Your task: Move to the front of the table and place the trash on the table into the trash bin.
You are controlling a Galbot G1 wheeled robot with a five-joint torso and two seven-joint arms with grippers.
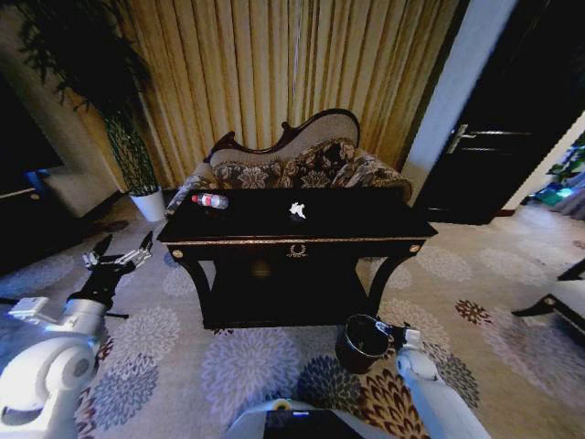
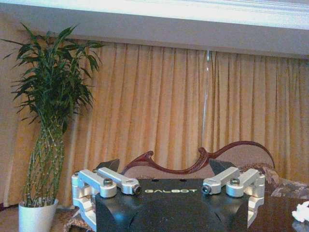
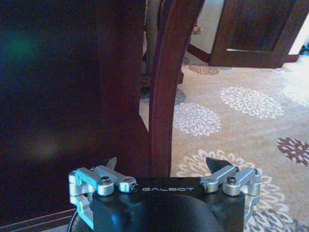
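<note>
Left arm is bent up off to the left of the dark surface (image 1: 366, 224), its pincer (image 1: 117, 257) spread wide with nothing in it. The bottle (image 1: 210, 200) lies at the surface's back-left, a white scrap (image 1: 297, 210) near the middle. Right arm reaches low beside the trash bin (image 1: 364, 342) by the front right leg, its pincer (image 3: 161, 166) also released and empty.

a home sitting room: sofa (image 1: 302, 165), curtains (image 1: 292, 64), floral carpet (image 1: 475, 274).

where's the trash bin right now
In the head view, the trash bin stands on the carpet before the table's right leg, beside the right gripper.
</note>
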